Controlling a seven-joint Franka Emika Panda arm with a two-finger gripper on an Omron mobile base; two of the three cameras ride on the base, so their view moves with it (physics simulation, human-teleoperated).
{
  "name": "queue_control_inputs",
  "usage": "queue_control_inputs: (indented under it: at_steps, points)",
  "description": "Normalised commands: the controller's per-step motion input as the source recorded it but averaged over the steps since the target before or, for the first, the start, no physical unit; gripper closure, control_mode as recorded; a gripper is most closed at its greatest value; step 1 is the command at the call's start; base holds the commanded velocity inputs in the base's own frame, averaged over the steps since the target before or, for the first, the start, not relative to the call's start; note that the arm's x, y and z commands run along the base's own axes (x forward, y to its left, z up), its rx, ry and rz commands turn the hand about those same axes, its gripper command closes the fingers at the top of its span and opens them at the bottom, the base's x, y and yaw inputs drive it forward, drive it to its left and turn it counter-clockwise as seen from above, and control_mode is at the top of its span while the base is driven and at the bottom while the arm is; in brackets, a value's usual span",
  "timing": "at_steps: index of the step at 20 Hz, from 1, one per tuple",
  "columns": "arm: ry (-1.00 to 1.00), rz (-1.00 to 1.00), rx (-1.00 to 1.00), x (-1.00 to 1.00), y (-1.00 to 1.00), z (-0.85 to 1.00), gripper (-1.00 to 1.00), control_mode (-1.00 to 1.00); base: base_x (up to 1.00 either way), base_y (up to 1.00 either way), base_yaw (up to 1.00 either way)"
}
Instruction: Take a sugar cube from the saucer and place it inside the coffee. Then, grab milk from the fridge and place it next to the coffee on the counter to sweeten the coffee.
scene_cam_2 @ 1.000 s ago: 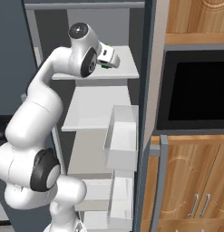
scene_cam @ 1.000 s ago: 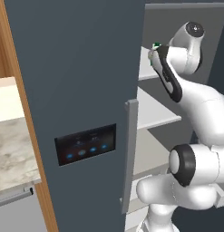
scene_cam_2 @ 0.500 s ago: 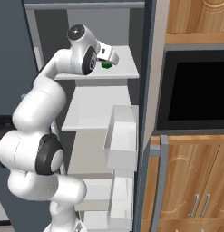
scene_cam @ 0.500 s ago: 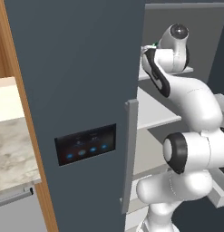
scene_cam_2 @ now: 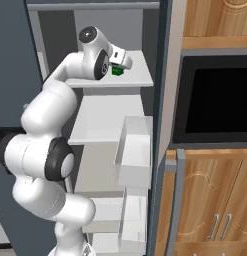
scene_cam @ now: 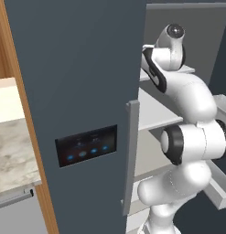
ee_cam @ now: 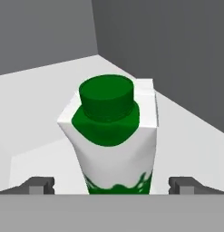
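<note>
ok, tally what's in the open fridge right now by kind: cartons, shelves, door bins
Milk carton: 1, on the top shelf, between the open gripper's fingertips
Pale shelves: 3 visible in the right base view
Door bins: 2 visible
Total: 6

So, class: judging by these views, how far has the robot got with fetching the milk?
Done: the fridge stands open and the arm has reached its upper shelf. In hand: the gripper frames the milk, jaws open on either side, not closed on it. Left: grasp it, carry it out. The coffee step cannot be judged here.
</note>
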Motion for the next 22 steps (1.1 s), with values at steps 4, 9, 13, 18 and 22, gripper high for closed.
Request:
queue_control_inputs:
  at_steps: [4, 9, 13, 18, 22]
  points:
    - [0.00, 0.00, 0.00, 0.22, 0.00, -0.02, -1.00, -1.00, 0.00, 0.00, 0.00]
    - [0.00, 0.00, 0.00, 0.21, -0.14, -0.02, -1.00, -1.00, 0.00, 0.00, 0.00]
    - [0.00, 0.00, 0.00, 0.16, -0.10, -0.01, 1.00, -1.00, 0.00, 0.00, 0.00]
    - [0.00, 0.00, 0.00, 0.00, 0.00, 0.00, 1.00, -1.00, 0.00, 0.00, 0.00]
    - [-0.07, 0.04, 0.00, -0.66, 0.08, 0.00, 1.00, -1.00, 0.00, 0.00, 0.00]
